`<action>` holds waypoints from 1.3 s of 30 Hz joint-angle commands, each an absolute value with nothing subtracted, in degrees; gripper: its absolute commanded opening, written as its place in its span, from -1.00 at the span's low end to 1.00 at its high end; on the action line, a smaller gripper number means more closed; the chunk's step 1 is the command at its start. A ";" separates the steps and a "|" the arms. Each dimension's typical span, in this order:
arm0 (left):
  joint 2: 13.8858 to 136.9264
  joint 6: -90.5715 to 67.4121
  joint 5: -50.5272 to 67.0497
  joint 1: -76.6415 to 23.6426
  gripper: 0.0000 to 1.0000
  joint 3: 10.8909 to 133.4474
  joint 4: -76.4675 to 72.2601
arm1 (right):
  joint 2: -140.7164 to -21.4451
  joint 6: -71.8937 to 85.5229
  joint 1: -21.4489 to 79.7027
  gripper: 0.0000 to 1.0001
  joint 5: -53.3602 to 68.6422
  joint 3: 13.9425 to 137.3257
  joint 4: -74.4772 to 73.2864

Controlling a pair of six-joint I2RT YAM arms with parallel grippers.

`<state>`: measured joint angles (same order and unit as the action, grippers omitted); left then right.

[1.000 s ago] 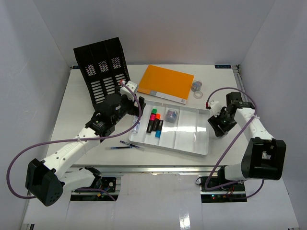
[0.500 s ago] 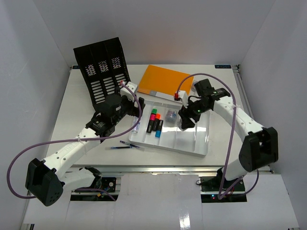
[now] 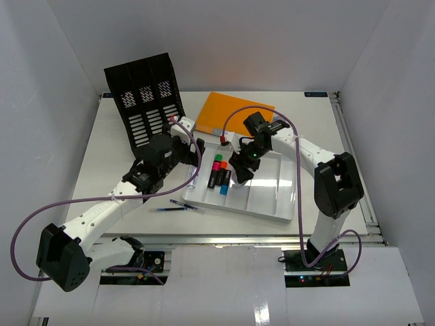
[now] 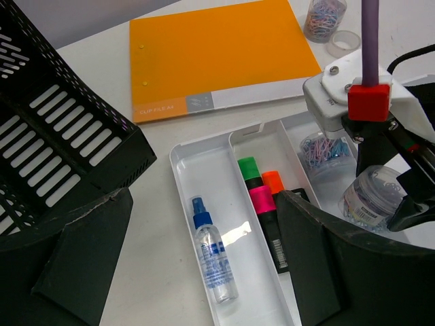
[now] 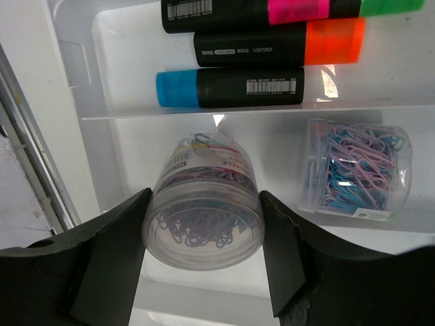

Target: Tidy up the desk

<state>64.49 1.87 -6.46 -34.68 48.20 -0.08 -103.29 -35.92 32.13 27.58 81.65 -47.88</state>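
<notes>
The white desk [image 3: 109, 156] carries a white compartmented tray [image 3: 268, 204]. My right gripper [image 3: 240, 171] hangs over the tray's middle and is shut on a clear round jar of paper clips [image 5: 204, 221], its fingers [image 5: 112, 258] pressed on both sides. A second clear box of paper clips [image 5: 357, 173] lies in the compartment below. Several highlighters [image 5: 251, 87] fill the compartment beside it. My left gripper [image 4: 204, 272] is open and empty above the tray's left end [image 3: 190, 159], over a small spray bottle [image 4: 214, 255].
An orange folder [image 3: 221, 112] lies behind the tray. A black file rack [image 3: 146, 95] stands at the back left. Two pens [image 3: 175, 206] lie on the desk in front of the tray. Another clip jar [image 4: 325, 17] and a tape roll [image 4: 343, 44] sit past the folder.
My right arm has swung left from beside the tray's right end to over its middle. The left arm has barely moved.
</notes>
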 commanded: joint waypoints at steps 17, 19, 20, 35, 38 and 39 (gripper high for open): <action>64.55 -5.11 12.49 -34.72 0.96 45.34 -8.29 | -93.23 -34.56 27.19 0.80 28.64 77.43 -43.08; 68.37 -8.24 17.01 -34.72 0.96 48.15 -7.59 | -90.39 -33.71 22.17 0.80 31.33 76.77 -42.04; 70.66 -9.87 19.04 -34.72 0.95 49.66 -7.35 | -89.03 -33.29 19.49 0.81 32.75 76.41 -41.47; 124.62 -18.47 17.70 -39.36 0.96 108.54 10.07 | -72.25 -27.52 -17.91 0.80 47.19 59.68 -26.19; 133.18 -14.65 15.58 -40.58 0.96 123.52 11.78 | -72.31 -26.94 -19.17 0.80 48.97 59.76 -26.35; 135.83 -13.76 14.87 -40.75 0.96 126.54 11.55 | -72.25 -26.82 -19.47 0.80 49.03 59.77 -26.29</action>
<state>129.56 -17.76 18.61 -38.84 113.55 6.46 -73.75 -28.63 -17.88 44.67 59.80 -29.01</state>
